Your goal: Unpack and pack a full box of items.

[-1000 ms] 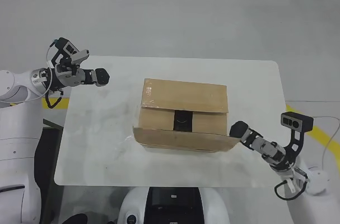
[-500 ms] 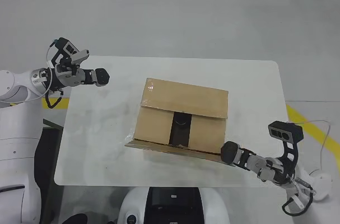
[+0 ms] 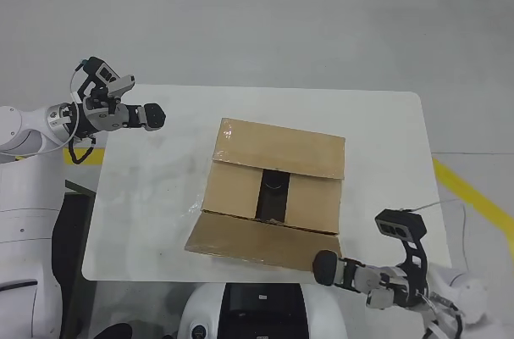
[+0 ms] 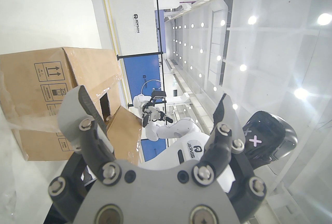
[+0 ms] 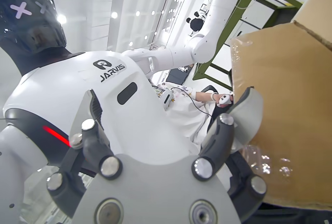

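We judge the unpacking at its flap-opening step: the box (image 3: 278,157) sits mid-way on the surface (image 3: 138,220), its near flap (image 3: 257,241) folded outward, the right gripper (image 3: 327,269) spread wide at that flap's corner and the left gripper (image 3: 153,116) open well apart, so next we likely lift the far flap (image 3: 282,146).

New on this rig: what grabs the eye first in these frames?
A cardboard box sits in the middle of the white table, its near flap folded outward toward the robot and a dark item showing through the gap on top. The right gripper is open at that flap's near corner. The left gripper hangs open by the table's far corner, apart from the box.
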